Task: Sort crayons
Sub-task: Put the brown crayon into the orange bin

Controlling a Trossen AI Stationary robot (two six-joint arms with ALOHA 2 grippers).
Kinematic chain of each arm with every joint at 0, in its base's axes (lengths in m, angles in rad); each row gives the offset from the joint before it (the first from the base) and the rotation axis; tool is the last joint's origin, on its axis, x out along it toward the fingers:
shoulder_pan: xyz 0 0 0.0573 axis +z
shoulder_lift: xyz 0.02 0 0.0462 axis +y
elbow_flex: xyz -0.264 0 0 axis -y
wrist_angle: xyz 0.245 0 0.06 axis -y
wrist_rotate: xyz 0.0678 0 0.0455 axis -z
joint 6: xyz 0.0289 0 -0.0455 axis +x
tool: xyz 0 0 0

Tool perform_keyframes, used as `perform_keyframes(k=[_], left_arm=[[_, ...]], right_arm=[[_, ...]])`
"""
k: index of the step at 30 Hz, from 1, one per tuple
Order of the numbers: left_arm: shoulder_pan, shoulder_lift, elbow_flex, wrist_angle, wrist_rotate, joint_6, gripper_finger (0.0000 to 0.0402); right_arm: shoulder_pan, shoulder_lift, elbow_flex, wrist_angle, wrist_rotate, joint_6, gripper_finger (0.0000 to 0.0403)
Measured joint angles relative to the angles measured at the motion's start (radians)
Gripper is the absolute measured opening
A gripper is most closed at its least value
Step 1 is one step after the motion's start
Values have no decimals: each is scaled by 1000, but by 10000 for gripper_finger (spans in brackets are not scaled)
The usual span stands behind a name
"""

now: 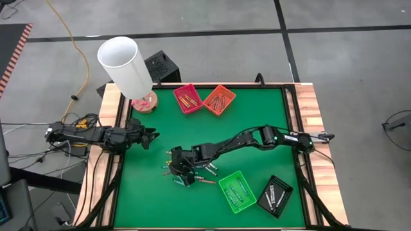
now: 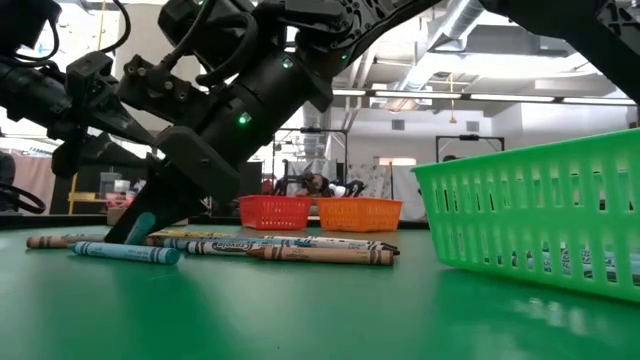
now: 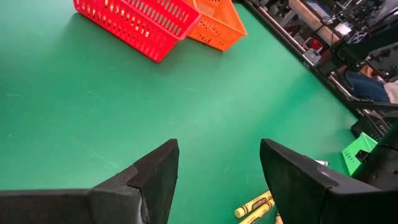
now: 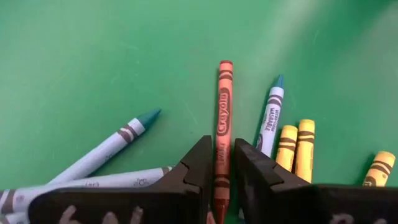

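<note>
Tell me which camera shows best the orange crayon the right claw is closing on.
The right wrist view: the orange crayon lies between the right claw fingers, label readable. In the high view the arm hides it. The low view shows a crayon row without singling it out. The left wrist view misses it.

Crayons (image 4: 267,118) crowd right pincer (image 4: 224,171); mat (image 1: 192,131) beyond seemingly free.

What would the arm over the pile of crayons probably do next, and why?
Probably finish closing its grip. The right gripper is closing its fingers on an orange crayon that lies on the green mat among the others. A firm grip would allow carrying it to the orange tray, which holds similar ones. The left gripper waits open at the mat's left edge.
</note>
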Motion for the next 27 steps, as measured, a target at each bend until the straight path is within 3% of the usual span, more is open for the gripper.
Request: perform_keyframes(k=[5,15,27], left_arm=[[0,0,0,0,0,0,215],[0,0,0,0,0,0,215],[0,0,0,0,0,0,215]], right_arm=[[1,0,0,-9,50,24,74],[-1,-1,0,-12,54,56,6],[-1,1,-2,61,55,96,3]])
